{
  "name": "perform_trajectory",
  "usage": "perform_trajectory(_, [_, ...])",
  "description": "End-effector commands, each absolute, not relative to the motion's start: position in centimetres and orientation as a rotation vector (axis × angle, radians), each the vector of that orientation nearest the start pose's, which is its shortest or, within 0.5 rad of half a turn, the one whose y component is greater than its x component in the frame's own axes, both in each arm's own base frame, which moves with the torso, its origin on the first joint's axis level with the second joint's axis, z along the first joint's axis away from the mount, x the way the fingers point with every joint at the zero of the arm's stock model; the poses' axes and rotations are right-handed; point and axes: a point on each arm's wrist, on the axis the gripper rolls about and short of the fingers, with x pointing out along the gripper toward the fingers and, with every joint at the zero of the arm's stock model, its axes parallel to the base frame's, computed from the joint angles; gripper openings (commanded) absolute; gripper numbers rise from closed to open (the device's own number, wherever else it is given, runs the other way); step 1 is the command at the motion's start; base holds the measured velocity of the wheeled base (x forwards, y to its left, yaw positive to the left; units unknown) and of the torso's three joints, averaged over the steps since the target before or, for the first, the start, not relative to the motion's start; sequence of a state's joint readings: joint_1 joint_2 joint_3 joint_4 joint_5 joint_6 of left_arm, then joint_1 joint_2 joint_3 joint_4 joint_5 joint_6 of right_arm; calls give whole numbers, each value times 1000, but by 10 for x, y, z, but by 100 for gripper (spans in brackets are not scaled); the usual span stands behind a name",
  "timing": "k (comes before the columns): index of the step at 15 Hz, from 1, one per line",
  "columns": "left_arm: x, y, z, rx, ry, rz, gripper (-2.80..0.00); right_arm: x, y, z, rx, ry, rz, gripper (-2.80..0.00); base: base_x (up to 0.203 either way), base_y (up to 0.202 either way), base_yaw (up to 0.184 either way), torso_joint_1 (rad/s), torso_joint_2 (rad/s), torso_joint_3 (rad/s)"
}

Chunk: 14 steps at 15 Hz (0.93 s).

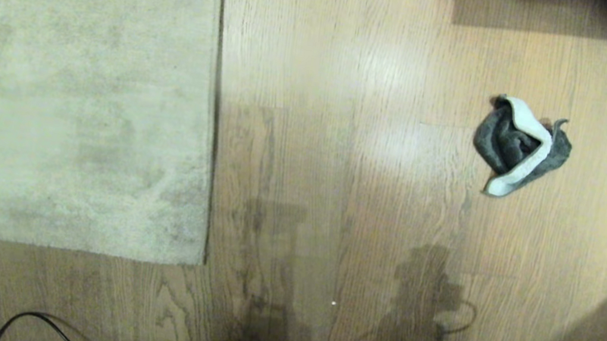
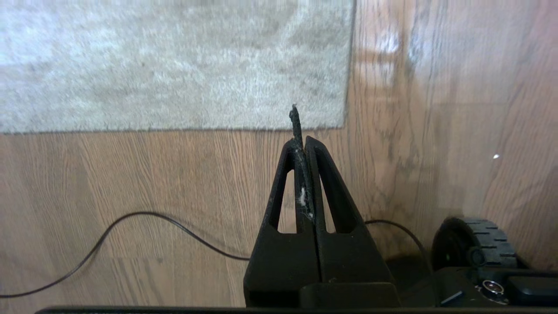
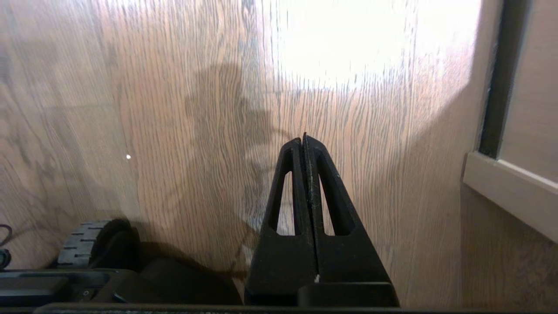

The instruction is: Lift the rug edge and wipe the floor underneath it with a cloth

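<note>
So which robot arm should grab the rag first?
Probably the right. The cloth lies crumpled on the floor on the robot's right, far from the rug. The left gripper faces the rug's corner instead. Both grippers are shut, the right gripper empty.

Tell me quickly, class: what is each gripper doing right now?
Left gripper: closed, holding a thin dark strip, above the floor near the rug.
Right gripper: closed, empty, above bare floor.

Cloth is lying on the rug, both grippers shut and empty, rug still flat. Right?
Not quite. The head view shows the cloth on the bare floor, well apart from the rug. And the left gripper holds a thin dark strip. The rest holds: left gripper and right gripper shut, the right one empty, rug flat.
</note>
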<state>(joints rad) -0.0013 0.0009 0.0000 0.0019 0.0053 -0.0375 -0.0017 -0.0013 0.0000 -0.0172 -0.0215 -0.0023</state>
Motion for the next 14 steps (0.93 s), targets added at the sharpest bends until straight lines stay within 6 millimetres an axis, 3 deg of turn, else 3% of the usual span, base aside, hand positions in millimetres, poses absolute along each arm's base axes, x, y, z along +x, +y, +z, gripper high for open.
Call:
perform_trajectory(1, [-23, 0, 75, -38, 3, 5, -280, -23, 0, 77, -3, -18, -23, -280, 0, 0, 0, 2, 7, 198])
perform_trajectory(14, [-23, 0, 75, -38, 3, 5, -280, -23, 0, 77, -3, -18, -23, -280, 0, 0, 0, 1, 3, 203])
